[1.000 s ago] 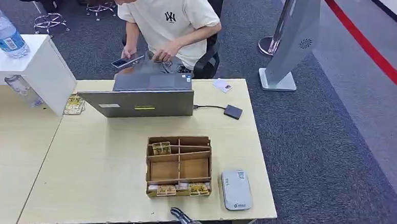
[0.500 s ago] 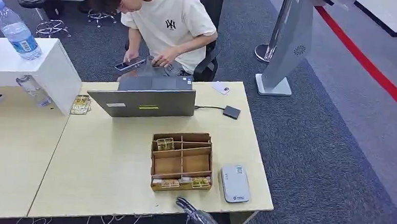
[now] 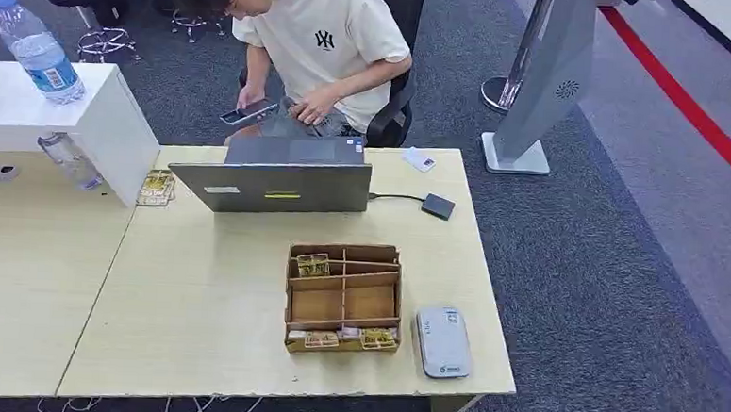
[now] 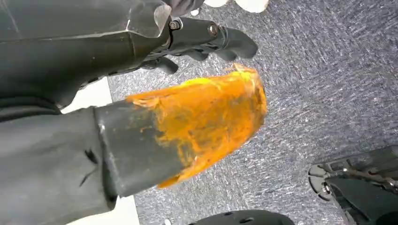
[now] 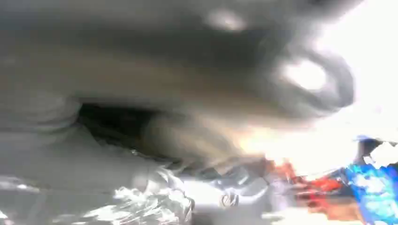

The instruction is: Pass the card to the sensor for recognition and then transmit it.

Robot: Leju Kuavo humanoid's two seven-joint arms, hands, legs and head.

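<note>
Two pale wood surfaces (image 3: 196, 301) side by side on dark grey carpet (image 3: 604, 275), red floor line (image 3: 688, 100) at far right. Cardboard divider box (image 3: 343, 297) near front edge of right-hand surface. Gold cards (image 3: 341, 338) in its front row, more in back-left compartment. Grey card sensor (image 3: 442, 341) flat just beside box, right side, not touching. Open grey laptop (image 3: 283, 185) behind box, cable to small dark device (image 3: 438, 206). White card (image 3: 419, 159) at far edge. Loose gold stack (image 3: 157, 188) left of laptop. White riser (image 3: 111, 127) with water bottle (image 3: 38, 47) on top, far left. Person (image 3: 323, 43) seated behind surface, holding phone (image 3: 247, 113). Grey kiosk stand (image 3: 548, 74) on carpet, right of person.

Left hand (image 4: 187, 93) hanging over carpet, holding nothing, dark fingers (image 4: 211, 40) loosely apart from orange-smeared thumb. Right wrist view fully blurred, right hand state impossible to tell.
</note>
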